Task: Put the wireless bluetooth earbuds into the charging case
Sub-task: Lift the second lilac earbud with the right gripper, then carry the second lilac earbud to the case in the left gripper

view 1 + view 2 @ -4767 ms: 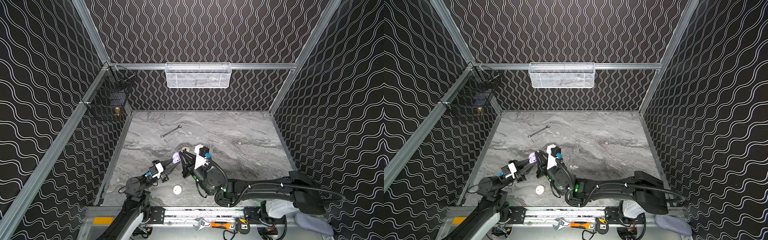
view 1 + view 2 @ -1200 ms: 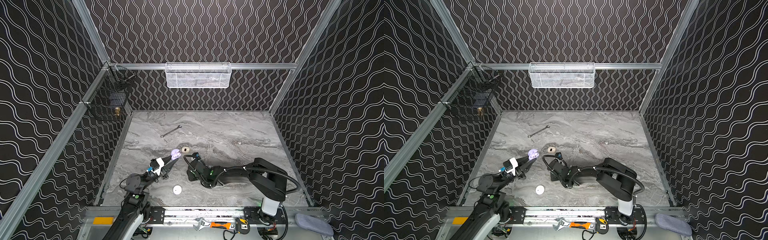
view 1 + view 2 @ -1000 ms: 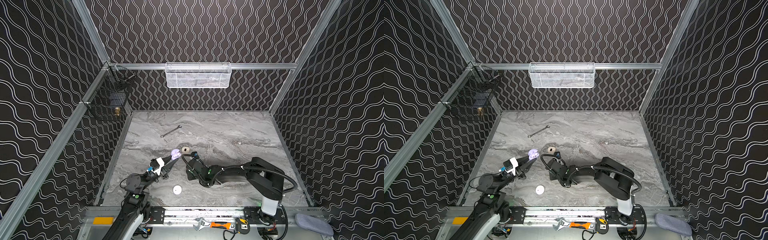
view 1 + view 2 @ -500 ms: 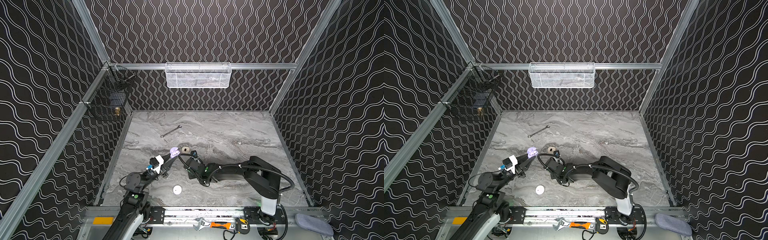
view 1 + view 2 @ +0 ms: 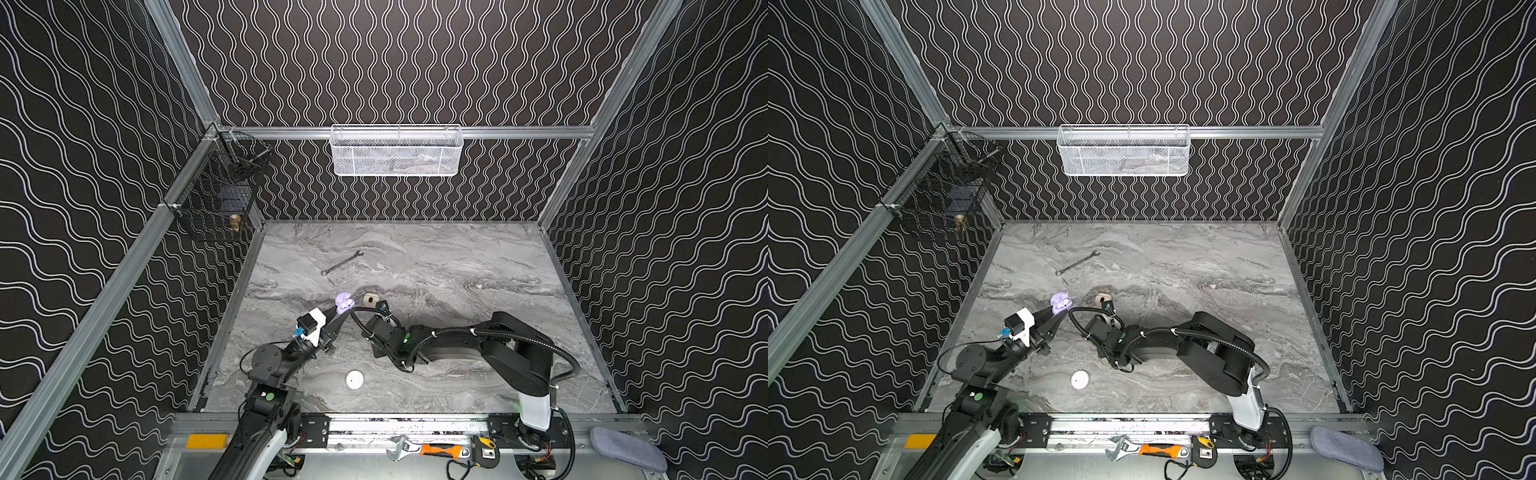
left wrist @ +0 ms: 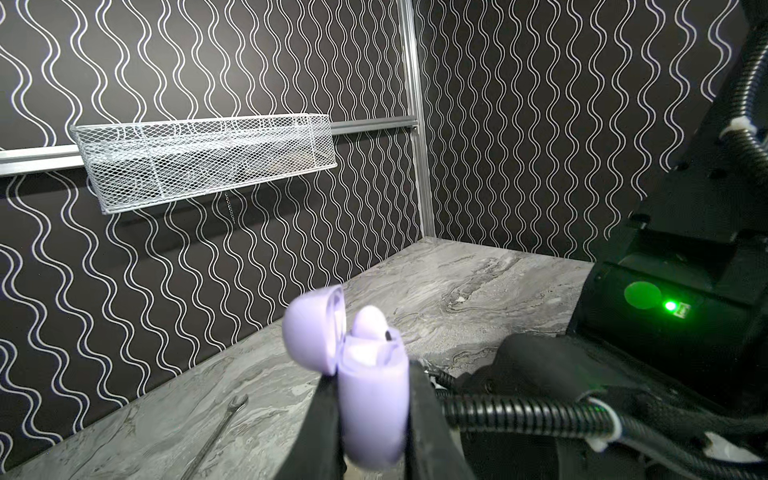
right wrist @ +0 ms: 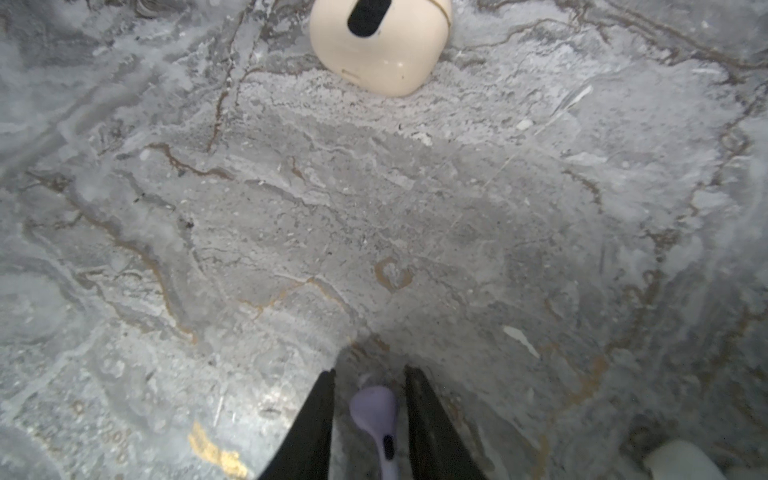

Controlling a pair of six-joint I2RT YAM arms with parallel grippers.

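Note:
My left gripper (image 5: 343,309) (image 6: 371,374) is shut on a lilac charging case (image 5: 344,301) (image 5: 1060,302) (image 6: 372,399), held upright above the table. Its lid (image 6: 316,328) stands open and one lilac earbud (image 6: 370,324) sits in it. My right gripper (image 7: 370,370) is down at the marble table, just right of the case. A second lilac earbud (image 7: 374,405) lies on the table between its fingers, with a narrow gap on each side. In both top views the right arm (image 5: 457,345) hides this earbud.
A closed beige case (image 5: 371,299) (image 5: 1104,298) (image 7: 380,45) lies just beyond my right gripper. A white round case (image 5: 354,379) (image 5: 1079,379) lies nearer the front. A wrench (image 5: 343,263) (image 6: 216,432) lies farther back. A white mesh basket (image 5: 397,151) and a black wire basket (image 5: 216,199) hang on the walls.
My right gripper, earlier up beside the lilac case, is now low at the table and its fingers are starting to close around the earbud. The left gripper has carried the case slightly farther back.

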